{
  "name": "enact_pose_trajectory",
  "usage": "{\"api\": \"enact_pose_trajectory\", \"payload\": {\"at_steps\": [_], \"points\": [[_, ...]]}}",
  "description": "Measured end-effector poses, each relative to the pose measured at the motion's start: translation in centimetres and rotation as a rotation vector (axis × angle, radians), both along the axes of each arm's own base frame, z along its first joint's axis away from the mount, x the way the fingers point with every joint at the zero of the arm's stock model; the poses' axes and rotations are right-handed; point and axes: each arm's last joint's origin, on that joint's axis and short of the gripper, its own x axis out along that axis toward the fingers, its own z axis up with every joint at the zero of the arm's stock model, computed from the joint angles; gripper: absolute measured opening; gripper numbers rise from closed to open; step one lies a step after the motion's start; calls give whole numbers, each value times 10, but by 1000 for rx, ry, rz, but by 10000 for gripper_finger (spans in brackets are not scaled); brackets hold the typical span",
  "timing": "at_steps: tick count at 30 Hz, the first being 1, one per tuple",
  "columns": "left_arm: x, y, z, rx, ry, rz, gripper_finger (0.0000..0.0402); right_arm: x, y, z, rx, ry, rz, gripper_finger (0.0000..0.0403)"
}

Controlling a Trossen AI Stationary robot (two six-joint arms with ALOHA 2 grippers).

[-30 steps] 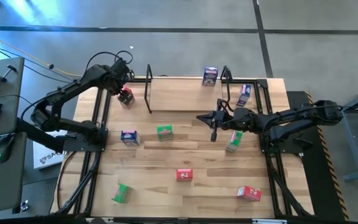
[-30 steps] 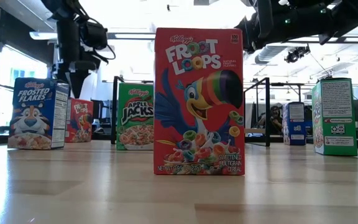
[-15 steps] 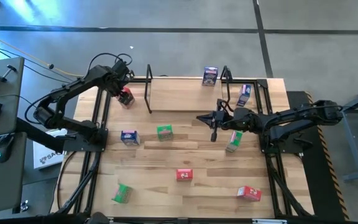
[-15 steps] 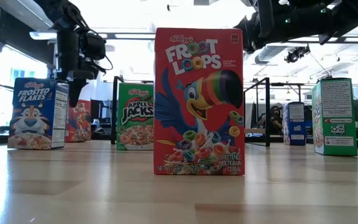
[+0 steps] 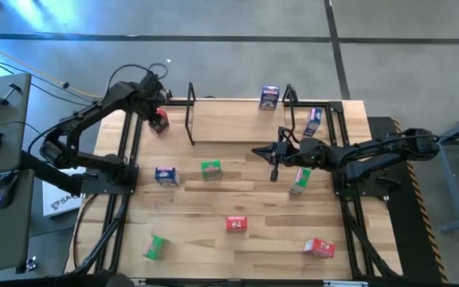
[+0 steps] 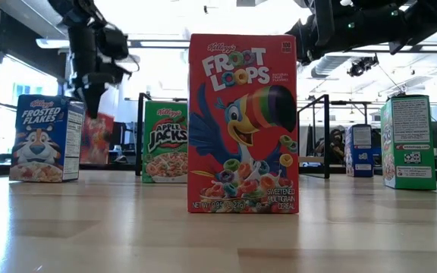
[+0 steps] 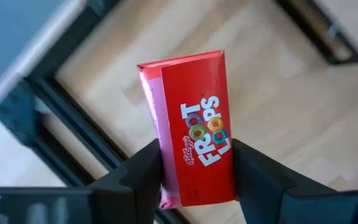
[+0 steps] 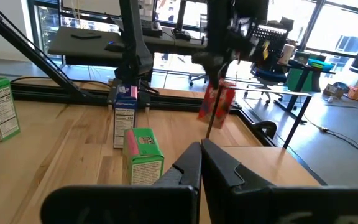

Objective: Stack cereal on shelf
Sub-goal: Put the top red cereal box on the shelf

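My left gripper (image 5: 157, 113) is over the table's far left corner, just left of the shelf's left black frame (image 5: 190, 113), shut on a red Froot Loops box (image 5: 159, 121). The box shows blurred and off the table in the low view (image 6: 97, 139) and far off in the right wrist view (image 8: 217, 102). The shelf's light board (image 5: 237, 121) has a blue box (image 5: 269, 97) at its far edge. My right gripper (image 5: 274, 174) hovers shut near the table's middle, right of the shelf's front, touching nothing (image 8: 201, 152). My left gripper pinches the red box between its two fingers (image 7: 143, 171), one on each of two opposite faces, at the box's upper end (image 7: 194, 183). The fingers come from above, pointing down. The box hangs below them, lifted clear of the table and slightly tilted.
Loose boxes stand on the table: blue (image 5: 166, 176), green (image 5: 210, 169), green (image 5: 300, 180), red (image 5: 237, 224), red (image 5: 319, 248), green (image 5: 156, 248), and blue (image 5: 313, 121) beside the shelf's right frame (image 5: 289, 102). The low view's front is filled by a red box (image 6: 243, 123).
My left gripper has risen with the red box and drifted slightly toward the far edge. The box, standing on the table a second ago, tipped and is now lifted clear. My right arm has kept still.
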Motion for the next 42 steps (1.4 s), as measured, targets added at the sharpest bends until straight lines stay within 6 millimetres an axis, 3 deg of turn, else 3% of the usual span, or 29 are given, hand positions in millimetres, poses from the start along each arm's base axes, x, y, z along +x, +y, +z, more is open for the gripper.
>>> {"api": "enact_pose_trajectory", "payload": {"at_steps": [12, 16, 20, 24, 30, 37, 42], "points": [[-2, 2, 137, 372, -110, -44, 131, 0, 1, 0, 2, 0, 32, 0], [2, -6, 167, 442, -222, -115, 131, 0, 1, 0, 3, -3, 43, 0], [19, -11, 181, 466, -315, -214, 131, 0, 2, 1, -9, -12, 73, 0], [50, -10, 183, 483, -398, -350, 130, 1, 2, 2, -12, -20, 79, 0], [117, 8, 167, 448, -420, -555, 130, 1, 3, 2, -12, -20, 103, 0], [191, 30, 114, 360, -311, -716, 130, 1, 3, 2, -11, -20, 125, 0], [226, 38, 72, 319, -244, -787, 130, 1, 3, 2, -11, -20, 125, 0]]}}
